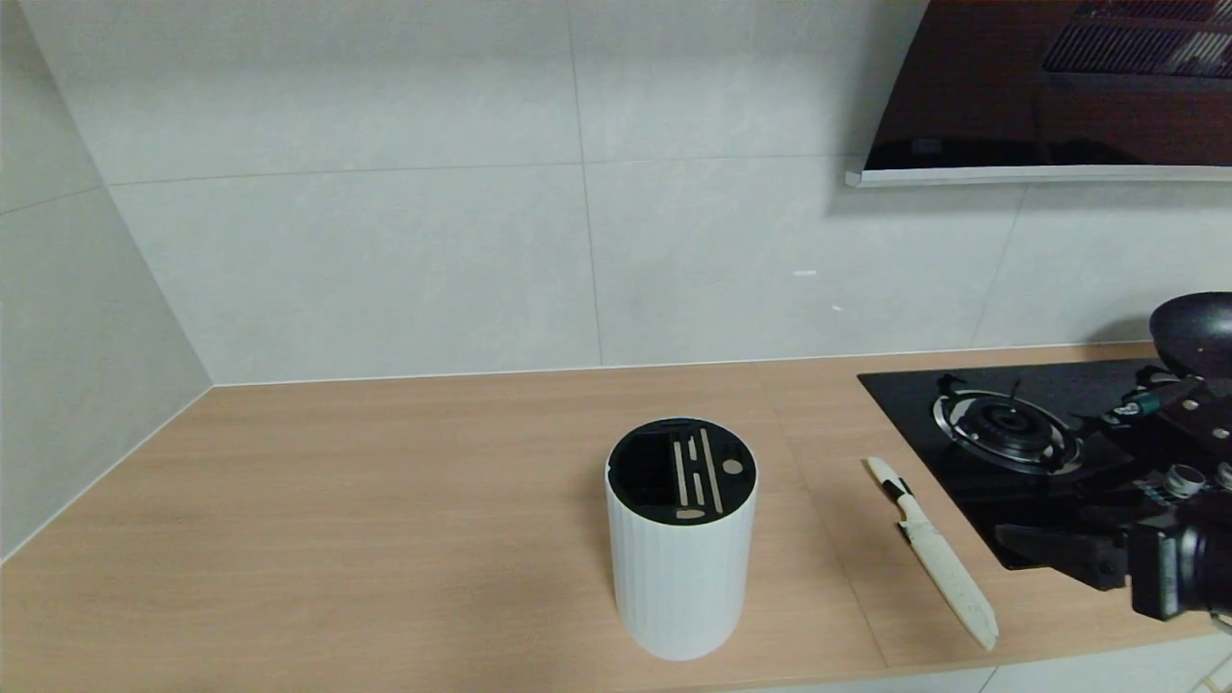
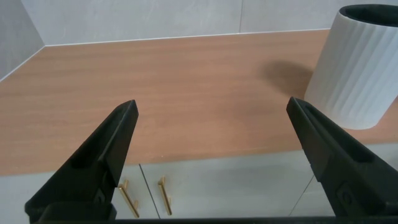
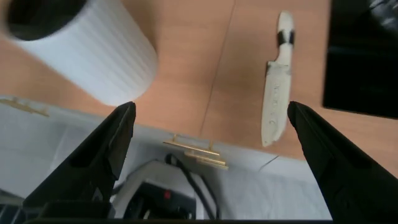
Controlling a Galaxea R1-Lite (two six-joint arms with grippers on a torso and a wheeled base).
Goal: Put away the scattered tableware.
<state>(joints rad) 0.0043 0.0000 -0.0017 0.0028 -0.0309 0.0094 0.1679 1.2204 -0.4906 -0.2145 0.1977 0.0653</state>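
left tool (image 2: 210,106): fingers spread wide, nothing held, hanging at the front edge of the surface (image 1: 385,500), seemingly idle.
holder (image 1: 681,568): white ribbed cylinder, upright at lower centre; slotted black top faces up, ready for blades.
knife (image 1: 932,551): flat on the surface, right of the holder, just beside the hob (image 1: 1020,433), blade tip toward the front edge.
right tool (image 3: 210,109): wide open, empty, lower right, near the knife, likely staged to grasp it.

White knife (image 1: 932,553) lies flat — right of upright ribbed holder (image 1: 681,568).

No legible text or labels anywhere.
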